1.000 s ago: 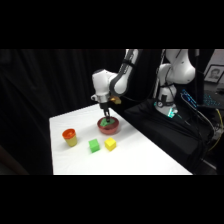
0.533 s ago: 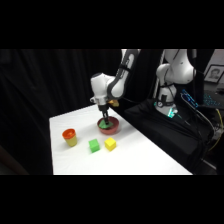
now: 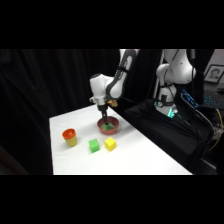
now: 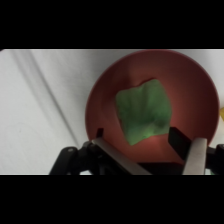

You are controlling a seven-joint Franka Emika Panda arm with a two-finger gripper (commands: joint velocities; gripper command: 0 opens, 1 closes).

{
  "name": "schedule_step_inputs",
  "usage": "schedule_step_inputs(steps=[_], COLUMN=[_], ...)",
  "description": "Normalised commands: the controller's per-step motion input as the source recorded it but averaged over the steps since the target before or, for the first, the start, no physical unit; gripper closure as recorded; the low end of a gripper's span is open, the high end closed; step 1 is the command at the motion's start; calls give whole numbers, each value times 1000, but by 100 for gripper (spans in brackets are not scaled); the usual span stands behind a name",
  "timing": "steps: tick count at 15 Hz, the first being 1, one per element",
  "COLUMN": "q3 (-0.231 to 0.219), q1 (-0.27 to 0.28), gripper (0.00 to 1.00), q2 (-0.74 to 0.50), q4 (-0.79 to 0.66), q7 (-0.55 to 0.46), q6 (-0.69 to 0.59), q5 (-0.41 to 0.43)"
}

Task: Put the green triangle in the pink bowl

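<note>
Landmark: the pink bowl, small, round, standing on the white tabletop toward its far side. Nearest items, on the camera side of the bowl: one yellow cube, close to the bowl's front; one bright green cube, just beside the yellow cube and slightly farther from the bowl; one orange-and-yellow cup, upright, well apart from the bowl toward the tabletop's left edge. Inside the bowl: the green triangle, pale green, lying on the bowl's floor near its centre, clear of the rim all round in the wrist view; in the side view it shows only as a green patch within the bowl. Directly above the bowl: the gripper, descending from the white arm, its fingers released, spread to either side of the block with a visible gap on the left side, touching neither block nor bowl wall as far as can be seen. Beyond the bowl: dark backdrop and the arm's base at upper right.
</note>
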Motion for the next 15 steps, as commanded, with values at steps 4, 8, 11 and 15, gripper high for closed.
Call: schedule_step_inputs(steps=[4,8,11,15], q3=[-14,-11,-29,-44], q1=[-29,-56,-71,-65], gripper=[0,0,0,0], q2=[-529,-540,-546,-508], q4=[-285,-228,-187,-142], q7=[-14,-64,-97,-123], q6=[-136,-229,-225,-191], q5=[-87,-57,-40,-11])
